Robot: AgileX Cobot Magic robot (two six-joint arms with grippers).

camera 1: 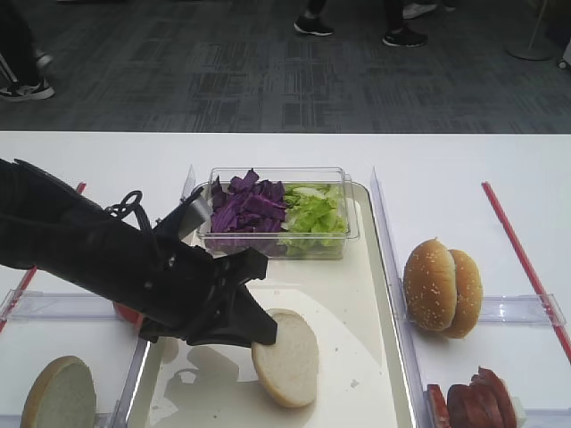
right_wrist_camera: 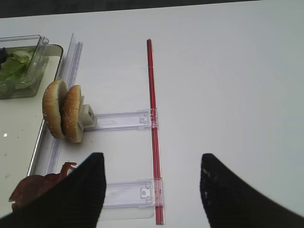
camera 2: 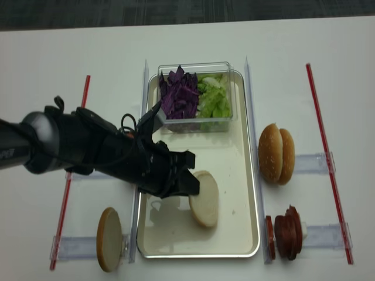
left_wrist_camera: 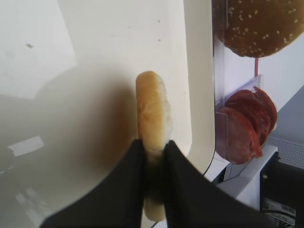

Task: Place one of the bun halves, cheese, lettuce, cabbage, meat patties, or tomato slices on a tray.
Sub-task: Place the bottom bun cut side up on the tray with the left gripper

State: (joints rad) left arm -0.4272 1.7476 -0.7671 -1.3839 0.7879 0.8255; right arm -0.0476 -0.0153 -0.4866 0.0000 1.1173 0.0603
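My left gripper (camera 1: 265, 333) (left_wrist_camera: 154, 145) is shut on the edge of a pale bun half (camera 1: 287, 357) (left_wrist_camera: 153, 109) (camera 2: 205, 199). It holds the bun half tilted over the near middle of the cream tray (camera 1: 361, 294) (camera 2: 253, 175); contact with the tray cannot be told. A second bun half (camera 1: 59, 392) (camera 2: 109, 239) stands on edge left of the tray. Purple cabbage (camera 1: 245, 207) and green lettuce (camera 1: 312, 214) fill a clear tub at the tray's far end. Meat patties (camera 1: 477, 401) (right_wrist_camera: 33, 187) stand right of the tray. My right gripper (right_wrist_camera: 152, 164) hangs open over bare table.
Two sesame buns (camera 1: 442, 287) (right_wrist_camera: 61, 116) stand on edge right of the tray. Clear plastic holders (right_wrist_camera: 121, 119) and red strips (right_wrist_camera: 153, 109) (camera 2: 73, 175) lie on the white table. People's feet show on the floor beyond the far edge.
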